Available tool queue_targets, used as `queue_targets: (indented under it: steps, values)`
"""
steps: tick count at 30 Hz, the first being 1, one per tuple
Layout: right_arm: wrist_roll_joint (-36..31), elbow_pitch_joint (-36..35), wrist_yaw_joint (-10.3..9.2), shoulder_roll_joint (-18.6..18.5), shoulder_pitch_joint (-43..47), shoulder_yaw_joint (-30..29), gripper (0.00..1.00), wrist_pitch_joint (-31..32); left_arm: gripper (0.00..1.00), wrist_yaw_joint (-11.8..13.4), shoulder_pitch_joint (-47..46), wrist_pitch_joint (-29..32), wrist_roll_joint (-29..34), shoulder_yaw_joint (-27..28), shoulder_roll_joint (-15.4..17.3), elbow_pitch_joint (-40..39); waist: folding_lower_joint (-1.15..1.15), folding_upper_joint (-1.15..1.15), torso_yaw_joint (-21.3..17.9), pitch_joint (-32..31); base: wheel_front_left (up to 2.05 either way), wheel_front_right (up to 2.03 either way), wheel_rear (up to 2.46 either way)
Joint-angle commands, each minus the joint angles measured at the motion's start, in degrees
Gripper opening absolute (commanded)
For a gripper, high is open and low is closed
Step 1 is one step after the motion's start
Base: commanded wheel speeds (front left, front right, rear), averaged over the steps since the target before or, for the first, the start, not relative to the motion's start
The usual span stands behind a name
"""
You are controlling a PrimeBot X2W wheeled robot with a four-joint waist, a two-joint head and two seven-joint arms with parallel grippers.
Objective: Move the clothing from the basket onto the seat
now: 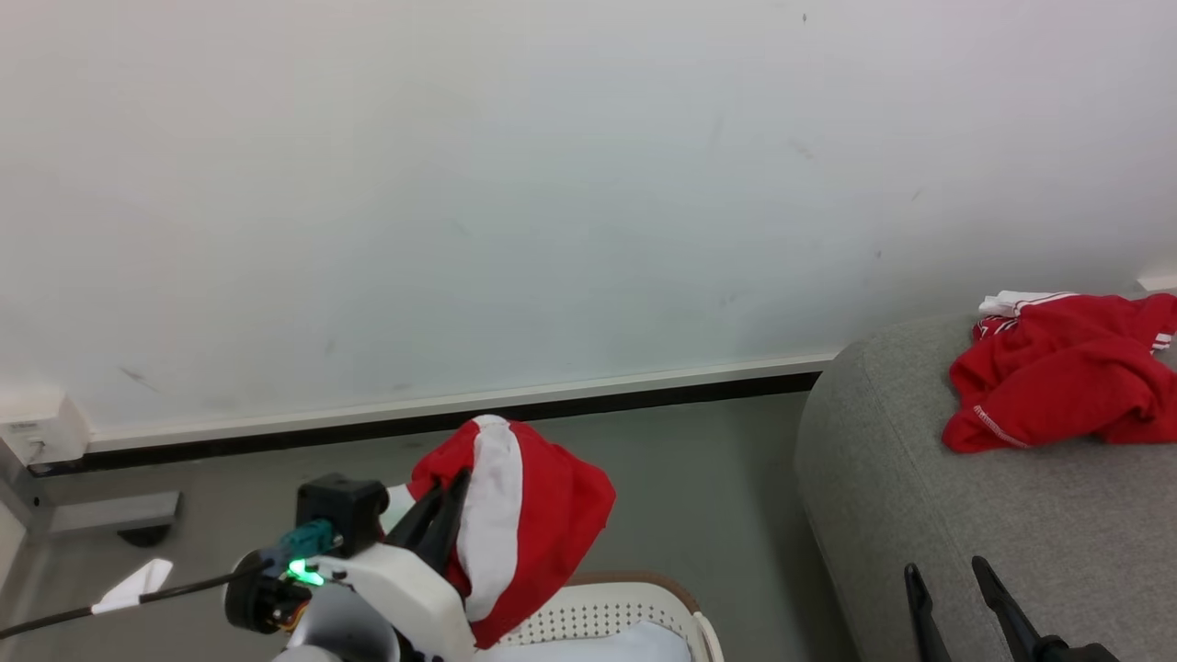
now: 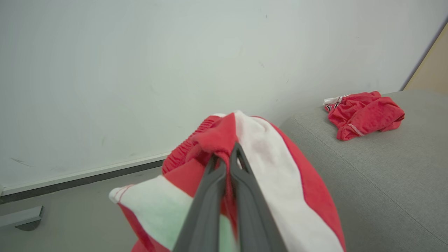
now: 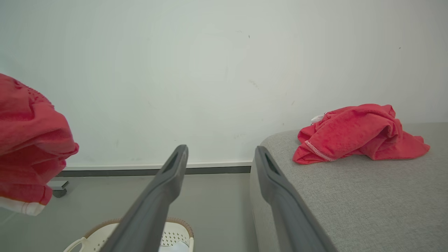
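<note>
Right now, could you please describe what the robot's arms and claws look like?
Each claw, the left claw and the right claw, has two long, dark grey, tapering fingers with a slotted cut-out near each tip. The left wrist wears a glossy white shell carrying a black boxy module, a teal connector, a glowing green light and a black cable with a white tag.

Seat: large light grey woven-fabric upholstered seat (image 1: pixel 919 515) with rounded edges, at the right.
On seat: crumpled bright red soft fabric garment (image 1: pixel 1057 386) with white trim, lying towards the back.
Floor: smooth grey floor (image 1: pixel 699 478), left of the seat.
On floor: oval off-white perforated plastic basket (image 1: pixel 607 614) with brown rim, near the seat; flat grey foot (image 1: pixel 115 513) by the white wall (image 1: pixel 552 184), far left.
</note>
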Motion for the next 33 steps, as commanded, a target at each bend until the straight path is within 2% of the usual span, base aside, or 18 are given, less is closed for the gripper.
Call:
queue_targets:
  steps: [1, 10, 19, 27, 33]
  values:
    - [0.4, -0.2, -0.15, -0.2, 0.7, 0.2, 1.0, 0.0, 0.0, 0.2, 0.5, 0.1, -0.4, 0.1, 0.7, -0.5, 0.0, 0.0, 0.0, 0.0, 0.0, 0.0, 0.0]
    - [0.2, 0.0, -0.15, -0.2, 0.7, 1.0, 1.0, 0.0, 0.0, 0.8, 0.6, 0.9, 0.2, -0.6, 0.9, -2.7, 0.0, 0.0, 0.3, 0.4, 0.0, 0.0, 0.0]
    - [-3.9, 1.0, -0.15, -0.2, -2.7, 6.5, 1.0, 0.0, 0.0, 0.6, -0.2, 1.6, 0.5, -1.8, 0.6, -3.9, 0.0, 0.0, 0.4, 0.7, 0.0, 0.0, 0.0]
    - [-6.0, 7.0, -0.15, -0.4, -9.3, 17.2, 1.0, 0.0, 0.0, 0.3, -1.4, 2.5, 0.9, -3.1, 0.0, -5.3, 0.0, 0.0, 0.6, 1.0, 0.0, 0.0, 0.0]
    - [-5.1, 13.1, -0.15, -0.6, -15.6, 26.3, 1.0, 0.0, 0.0, -0.3, -2.5, 3.2, 1.3, -4.5, -0.7, -6.1, 0.0, 0.0, 1.0, 1.2, 0.0, 0.0, 0.0]
